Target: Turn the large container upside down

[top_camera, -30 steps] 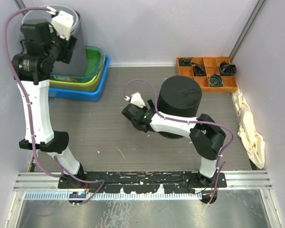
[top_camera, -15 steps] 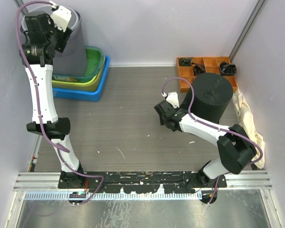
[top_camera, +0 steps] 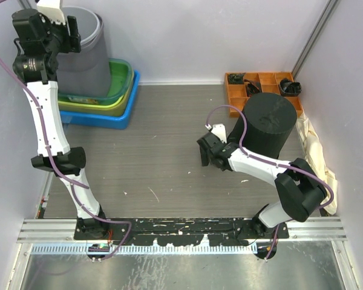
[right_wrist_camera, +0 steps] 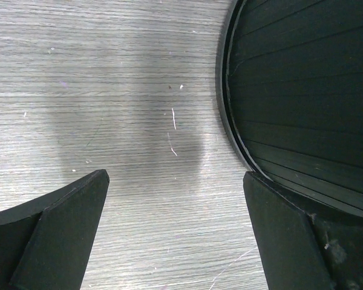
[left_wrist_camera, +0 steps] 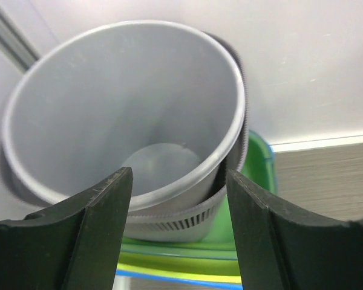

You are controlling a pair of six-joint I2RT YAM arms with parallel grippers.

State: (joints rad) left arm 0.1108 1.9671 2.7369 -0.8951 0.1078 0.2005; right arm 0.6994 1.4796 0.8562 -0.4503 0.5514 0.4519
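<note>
The large black container [top_camera: 268, 124] has gone from mid-table to the right side, and the left arm has swung higher into the far-left corner. That container now stands closed end up on the table [top_camera: 157, 121], just in front of the orange tray [top_camera: 239, 92] — the right gripper [right_wrist_camera: 175, 178] sits low beside it, jaws spread wide and empty. The left gripper [left_wrist_camera: 176, 181], jaws apart and holding nothing, hangs over the open mouth of the upright grey container [left_wrist_camera: 127, 109], which stands in a green tub [top_camera: 122, 75].
</note>
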